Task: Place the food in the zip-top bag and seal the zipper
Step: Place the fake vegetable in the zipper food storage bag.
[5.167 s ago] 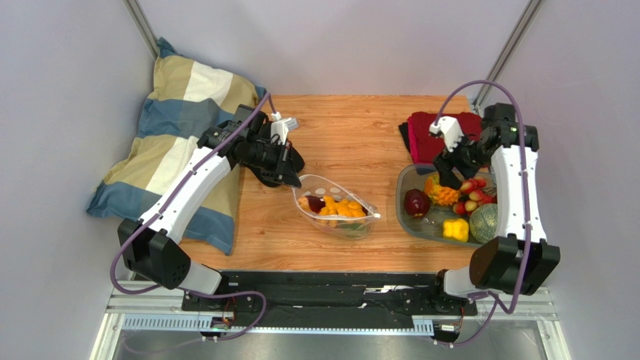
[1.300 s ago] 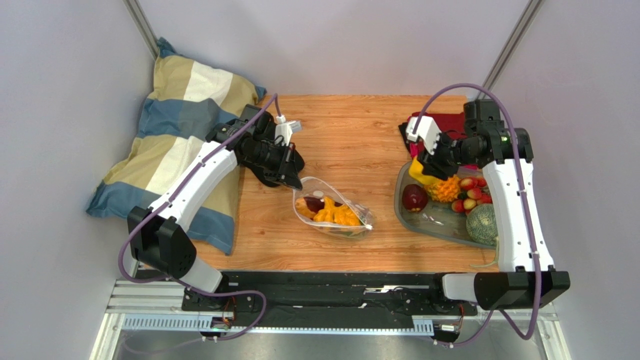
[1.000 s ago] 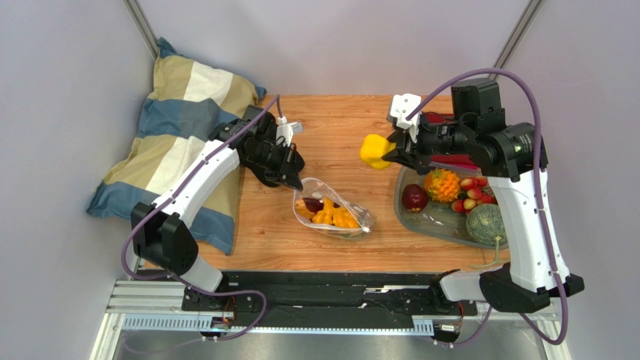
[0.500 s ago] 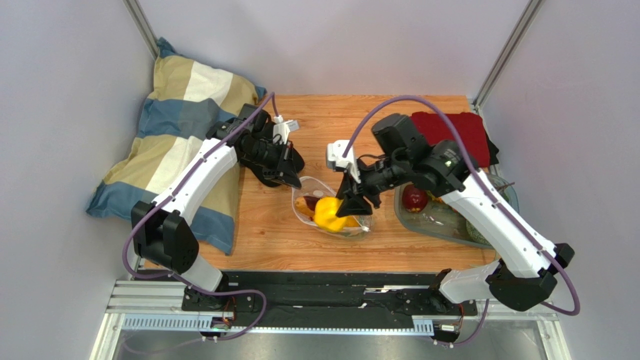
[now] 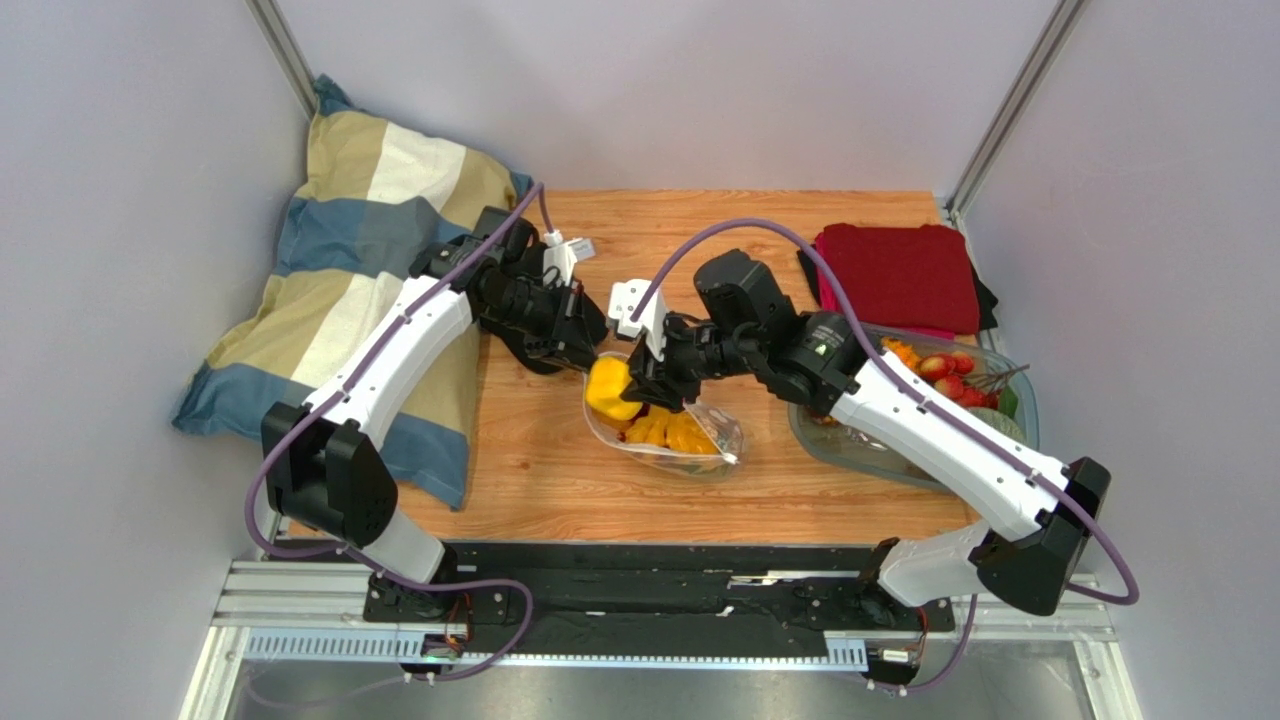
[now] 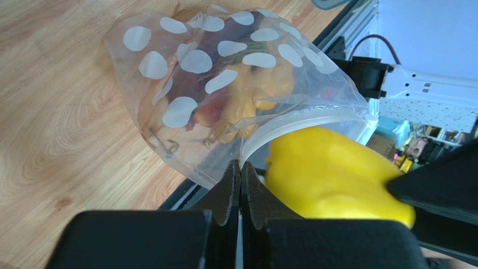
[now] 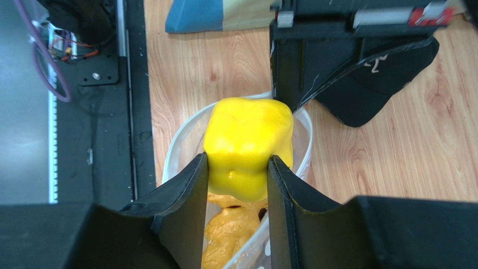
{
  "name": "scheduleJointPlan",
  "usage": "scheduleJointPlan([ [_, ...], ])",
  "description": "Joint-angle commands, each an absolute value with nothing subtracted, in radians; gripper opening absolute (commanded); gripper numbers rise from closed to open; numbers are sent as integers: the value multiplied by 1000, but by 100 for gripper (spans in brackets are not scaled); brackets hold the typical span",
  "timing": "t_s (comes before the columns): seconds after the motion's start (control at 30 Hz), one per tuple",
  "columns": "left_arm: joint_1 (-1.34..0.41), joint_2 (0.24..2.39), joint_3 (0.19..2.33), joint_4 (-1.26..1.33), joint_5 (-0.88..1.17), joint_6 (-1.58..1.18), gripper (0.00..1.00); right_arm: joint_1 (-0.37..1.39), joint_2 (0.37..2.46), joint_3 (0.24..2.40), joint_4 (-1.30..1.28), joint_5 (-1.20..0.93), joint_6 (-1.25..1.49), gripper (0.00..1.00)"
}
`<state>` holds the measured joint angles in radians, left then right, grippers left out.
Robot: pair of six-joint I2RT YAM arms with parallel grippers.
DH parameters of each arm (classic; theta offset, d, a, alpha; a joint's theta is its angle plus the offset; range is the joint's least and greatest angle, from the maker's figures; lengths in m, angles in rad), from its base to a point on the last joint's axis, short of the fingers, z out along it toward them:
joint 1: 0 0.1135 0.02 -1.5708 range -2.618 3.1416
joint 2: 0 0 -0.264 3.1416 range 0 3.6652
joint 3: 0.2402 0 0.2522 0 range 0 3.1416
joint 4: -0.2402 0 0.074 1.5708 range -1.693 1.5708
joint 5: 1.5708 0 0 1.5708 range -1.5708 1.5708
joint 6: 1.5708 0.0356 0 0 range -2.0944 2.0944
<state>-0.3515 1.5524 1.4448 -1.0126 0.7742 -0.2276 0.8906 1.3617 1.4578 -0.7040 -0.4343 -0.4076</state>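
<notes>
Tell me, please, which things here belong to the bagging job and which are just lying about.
Job: yellow pepper in the right gripper; zip-top bag, its mouth pinched by the left gripper; other food in the grey tray.
Lying about: pillow; red cloth; black cap.

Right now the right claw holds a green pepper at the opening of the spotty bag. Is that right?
The colour is wrong: the pepper is yellow, as the right wrist view shows. The right claw does hold it at the opening of the spotty bag.
</notes>
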Motion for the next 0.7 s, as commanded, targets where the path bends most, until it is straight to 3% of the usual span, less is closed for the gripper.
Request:
scheduleJointPlan([
  [0.0, -304, 1534, 1451, -989, 874, -271, 0, 908, 1324, 1270, -521, -361, -439, 11],
  [0.07, -290, 1532, 1450, -989, 905, -276, 0, 908, 1284, 1185, -470, -322, -503, 25],
  [0.13, -279, 1526, 1439, -999, 908, -265, 0, 907, 1279, 1161, -514, -304, -543, 28],
  [0.23, -272, 1513, 1424, -1017, 910, -247, 0, 899, 1281, 1202, -644, -261, -577, 53],
  [0.27, -270, 1508, 1422, -1025, 908, -242, 0, 893, 1269, 1216, -673, -258, -575, 67],
  [0.37, -262, 1502, 1408, -1031, 903, -242, 0, 885, 1215, 1278, -764, -288, -568, 82],
  [0.57, -259, 1503, 1391, -1012, 908, -265, 0, 881, 1131, 1414, -899, -365, -512, 85],
  [0.67, -258, 1506, 1393, -1011, 905, -268, 0, 862, 1059, 1364, -926, -377, -520, 84],
])
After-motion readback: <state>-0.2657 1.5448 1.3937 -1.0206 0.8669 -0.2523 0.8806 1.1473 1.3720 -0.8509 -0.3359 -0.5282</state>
